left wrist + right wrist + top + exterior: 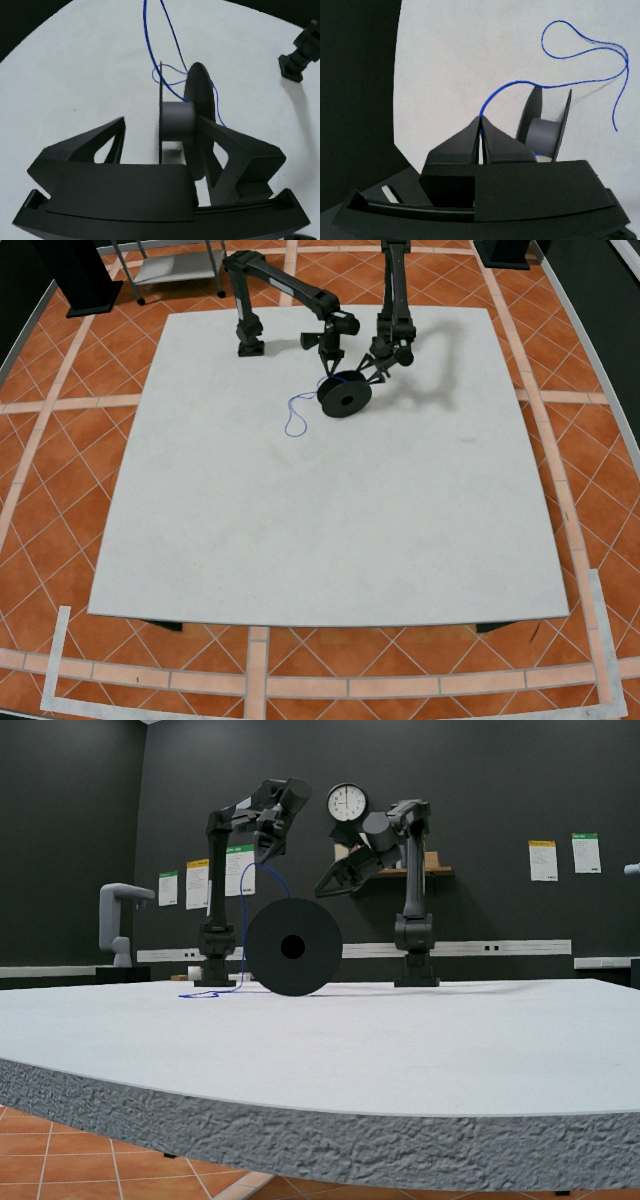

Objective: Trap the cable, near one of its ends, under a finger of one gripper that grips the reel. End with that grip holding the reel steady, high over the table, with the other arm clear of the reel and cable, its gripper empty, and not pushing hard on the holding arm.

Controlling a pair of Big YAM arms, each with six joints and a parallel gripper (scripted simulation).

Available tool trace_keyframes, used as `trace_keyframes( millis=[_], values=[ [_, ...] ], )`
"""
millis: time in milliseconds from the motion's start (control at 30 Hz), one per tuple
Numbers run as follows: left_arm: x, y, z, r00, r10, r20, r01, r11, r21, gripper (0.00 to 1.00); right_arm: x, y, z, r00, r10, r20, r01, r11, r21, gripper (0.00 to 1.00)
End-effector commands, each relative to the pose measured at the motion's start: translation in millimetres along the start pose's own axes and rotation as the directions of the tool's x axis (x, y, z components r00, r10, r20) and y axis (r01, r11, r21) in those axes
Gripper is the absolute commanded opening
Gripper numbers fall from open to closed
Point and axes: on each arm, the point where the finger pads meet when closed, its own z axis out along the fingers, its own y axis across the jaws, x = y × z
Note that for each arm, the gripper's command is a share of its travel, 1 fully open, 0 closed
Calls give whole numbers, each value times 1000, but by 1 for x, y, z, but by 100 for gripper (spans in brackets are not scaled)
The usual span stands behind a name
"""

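Right gripper (330, 375) (261, 863) (481, 117) is held closed at the tips, with the blue cable (295, 436) (243, 926) (149, 45) (520, 81) pinched between them above the table. By it, one strand is led down to the hub of the black reel (333, 404) (268, 947) (199, 82) (535, 131), while another is dropped beside the reel to the table (310, 524) (310, 1040) (75, 75) (445, 60). On the white surface a narrow loop is formed by the slack, and a loose end is seen lying near the reel in the right wrist view.

The reel itself is stood on its rims on the table, its two flanges upright, and is gripped by neither arm. Left gripper (363, 376) (316, 894) (161, 118) is spread wide with part of the reel seen between its fingers; it is tilted down toward the reel and placed above it. Whether a flange is touched cannot be told.

Both arms are mounted at the far side of the table as seen from the exterior camera. Behind them, a round clock (346, 802) and a wooden shelf (439, 870) are fixed to the dark wall.
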Motion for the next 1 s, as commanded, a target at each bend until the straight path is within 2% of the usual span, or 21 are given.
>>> trace_keyframes(
  millis=[0,800,967],
  values=[
    [-21,4,-3,999,44,18,-43,999,-14,75,-10,38,-21,998,57,-19,-58,997,-50,0],
    [-21,4,-3,999,44,18,-44,999,-13,75,-5,42,-41,996,67,-52,-72,992,-104,0],
    [-21,4,-3,999,44,18,-44,999,-13,75,-3,22,-25,998,45,-34,-47,996,-72,0]
  ],
)
